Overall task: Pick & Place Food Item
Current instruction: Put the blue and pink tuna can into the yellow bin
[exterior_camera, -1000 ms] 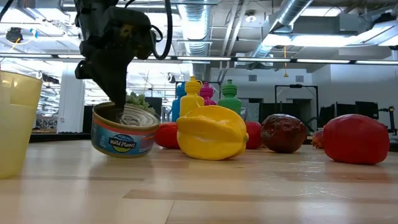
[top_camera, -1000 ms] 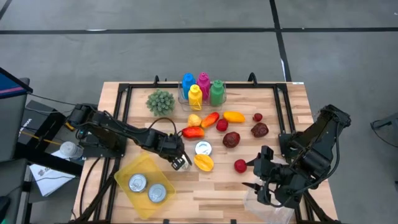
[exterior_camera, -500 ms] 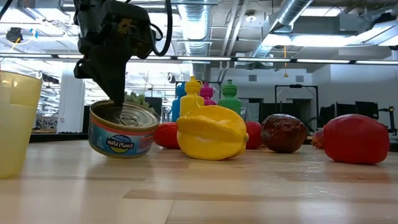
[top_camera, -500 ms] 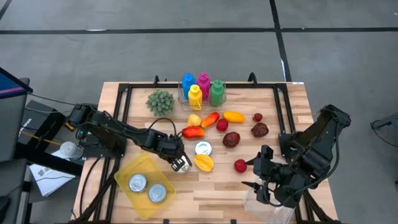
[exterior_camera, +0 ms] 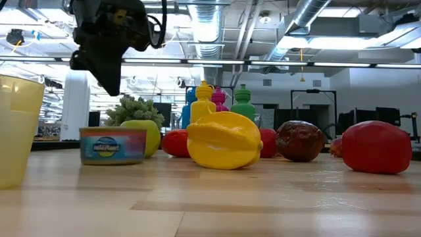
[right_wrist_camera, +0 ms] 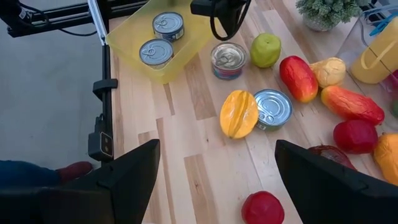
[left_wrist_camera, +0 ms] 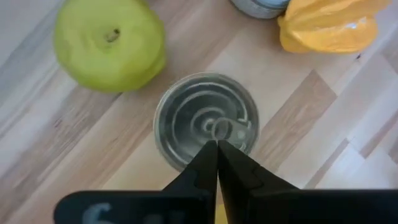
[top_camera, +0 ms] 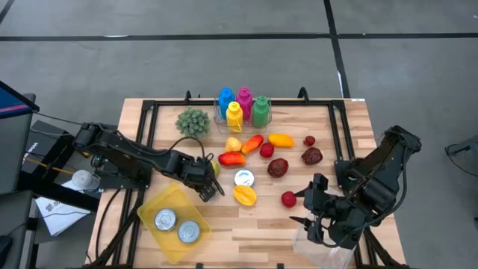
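The left gripper (left_wrist_camera: 217, 163) hangs above the wooden table (top_camera: 254, 224) with its two dark fingers pressed together, clenched on nothing. Directly beneath its tips stands a tin can (left_wrist_camera: 206, 119), upright on the planks and apart from the fingers; in the low view the same can (exterior_camera: 112, 145) sits flat on the boards below and a little to the side of the gripper (exterior_camera: 108, 78). Just beyond the can lies a green apple (left_wrist_camera: 109, 43), and off to the other side a yellow starfruit (left_wrist_camera: 329, 25) beside a second can (right_wrist_camera: 272, 109). Near the gripper, toward the table's front edge, a yellow tray (top_camera: 160, 203) holds two more cans.

The right gripper (top_camera: 308, 222) waits near the table's front right corner, its jaws spread wide and empty, above a clear plastic container (top_camera: 325, 256).

The surface is pale butcher-block wood framed by black rails (top_camera: 146, 119). Farther back stand coloured bottles (top_camera: 243, 106) in a clear holder and a small green plant (top_camera: 193, 122), with red and orange fruit scattered before them. Around the table the floor is grey concrete (top_camera: 224, 60). Level across the table, the room shows exposed ceiling ducts (exterior_camera: 309, 20), strip lights and white columns.
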Robot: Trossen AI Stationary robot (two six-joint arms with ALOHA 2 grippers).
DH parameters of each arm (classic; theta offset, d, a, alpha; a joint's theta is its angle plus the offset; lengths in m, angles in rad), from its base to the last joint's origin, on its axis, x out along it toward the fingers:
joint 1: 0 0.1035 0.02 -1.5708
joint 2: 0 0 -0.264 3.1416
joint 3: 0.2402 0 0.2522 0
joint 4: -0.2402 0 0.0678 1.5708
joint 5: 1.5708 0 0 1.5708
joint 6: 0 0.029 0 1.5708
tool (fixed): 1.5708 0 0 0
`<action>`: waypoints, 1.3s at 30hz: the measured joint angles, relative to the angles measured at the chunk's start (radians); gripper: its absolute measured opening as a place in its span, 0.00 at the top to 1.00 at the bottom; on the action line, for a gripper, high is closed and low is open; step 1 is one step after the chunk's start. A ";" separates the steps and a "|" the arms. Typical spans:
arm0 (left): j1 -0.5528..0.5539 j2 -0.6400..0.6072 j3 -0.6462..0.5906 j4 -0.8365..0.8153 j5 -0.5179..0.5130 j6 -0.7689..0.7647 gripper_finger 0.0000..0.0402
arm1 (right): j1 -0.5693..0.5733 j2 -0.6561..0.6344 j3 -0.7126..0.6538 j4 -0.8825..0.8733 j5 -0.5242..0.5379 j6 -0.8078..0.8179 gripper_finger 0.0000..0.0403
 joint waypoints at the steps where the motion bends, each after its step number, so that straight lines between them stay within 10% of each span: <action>1: 0.000 -0.001 0.000 0.003 0.000 0.000 1.00 | 0.000 0.000 0.000 0.000 0.000 0.000 0.23; 15: -0.001 -0.001 0.000 0.000 0.014 0.153 0.91 | 0.000 0.000 0.000 0.004 0.036 0.003 0.23; 30: -0.054 0.000 0.000 0.115 0.017 0.421 0.05 | 0.000 0.000 0.000 0.007 0.042 0.003 0.23; 39: -0.054 0.000 -0.025 0.117 -0.075 0.464 0.10 | 0.000 0.000 0.000 0.007 0.044 0.003 0.23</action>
